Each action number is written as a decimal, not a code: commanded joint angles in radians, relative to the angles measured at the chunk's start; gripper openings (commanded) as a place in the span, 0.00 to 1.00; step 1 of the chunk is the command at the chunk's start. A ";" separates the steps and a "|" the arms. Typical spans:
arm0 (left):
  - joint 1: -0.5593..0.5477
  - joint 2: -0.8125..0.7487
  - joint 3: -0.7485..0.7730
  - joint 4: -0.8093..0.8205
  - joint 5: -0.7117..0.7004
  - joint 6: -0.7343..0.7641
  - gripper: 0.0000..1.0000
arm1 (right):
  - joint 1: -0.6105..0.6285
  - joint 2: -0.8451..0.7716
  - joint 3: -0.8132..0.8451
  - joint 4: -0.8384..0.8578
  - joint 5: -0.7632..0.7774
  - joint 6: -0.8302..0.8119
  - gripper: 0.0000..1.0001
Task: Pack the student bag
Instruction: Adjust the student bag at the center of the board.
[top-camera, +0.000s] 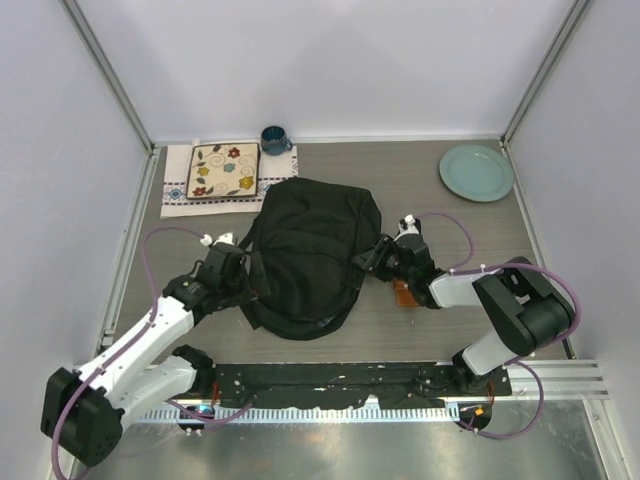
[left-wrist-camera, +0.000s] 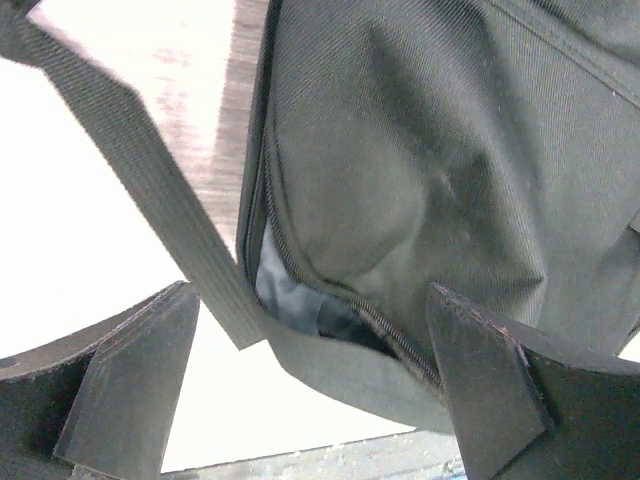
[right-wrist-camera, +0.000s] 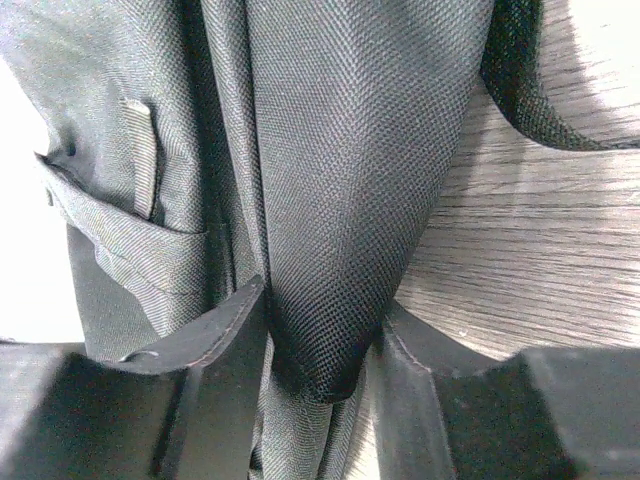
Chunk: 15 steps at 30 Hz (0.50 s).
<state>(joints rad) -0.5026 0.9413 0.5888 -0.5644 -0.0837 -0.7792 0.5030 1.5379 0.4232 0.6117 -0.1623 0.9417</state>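
right gripper (right-wrist-camera: 322, 320) partly open around a fold of the student bag (top-camera: 312, 250). left gripper (left-wrist-camera: 310, 320) spread wide at the bag's zipper edge, webbing strap (left-wrist-camera: 150, 190) between its fingers, unclamped. bag lies at the middle of the table (top-camera: 330, 355).

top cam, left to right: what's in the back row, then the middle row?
Back: floral tile → blue mug → green plate. Middle: left gripper → student bag → right gripper.

My table (top-camera: 370, 165) is grey-brown wood grain, boxed in by plain pale walls (top-camera: 330, 60) with metal posts (top-camera: 108, 75) in the back corners. Light's bright, pretty even.
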 joint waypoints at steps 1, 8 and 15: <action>-0.001 -0.120 0.020 -0.115 -0.024 -0.041 1.00 | 0.008 -0.009 0.042 -0.039 0.017 -0.038 0.51; -0.001 -0.167 0.109 -0.043 0.137 -0.074 1.00 | 0.008 -0.032 0.045 -0.070 0.015 -0.052 0.57; -0.166 0.066 0.154 0.093 0.242 -0.060 0.99 | 0.008 -0.036 0.051 -0.085 0.003 -0.052 0.57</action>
<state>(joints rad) -0.5705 0.8795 0.6960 -0.5591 0.0837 -0.8524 0.5030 1.5352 0.4458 0.5358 -0.1551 0.9138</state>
